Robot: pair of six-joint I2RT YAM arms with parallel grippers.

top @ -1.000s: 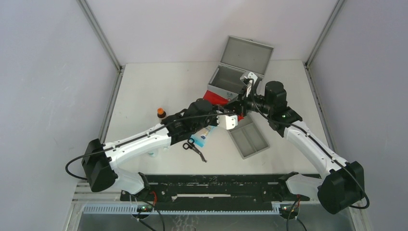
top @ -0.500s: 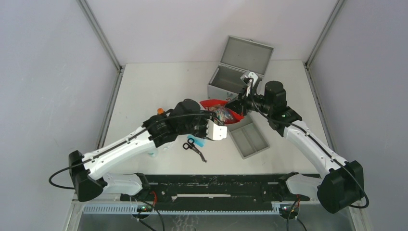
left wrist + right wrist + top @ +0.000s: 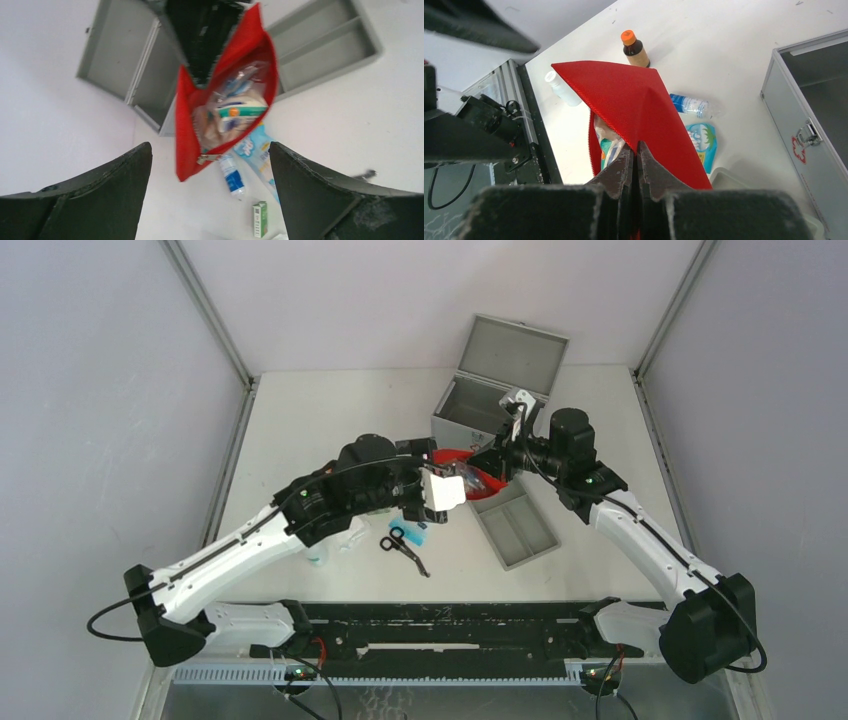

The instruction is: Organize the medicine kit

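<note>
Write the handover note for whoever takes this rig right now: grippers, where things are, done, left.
Right gripper: shut on the red pouch, held up unzipped, packets inside.
Left gripper: open, empty, facing the pouch's mouth.
Medicine kit: far side, lid up, visible interior bare.
Grey tray: on the table beside it, both compartments empty.
Done: kit open, pouch filled.
Left: pouch not yet in kit; brown bottle, white bottle, sachet, scissors lie loose.

White table (image 3: 330, 420), pale grey walls (image 3: 100, 390), metal posts (image 3: 207, 310)
</note>
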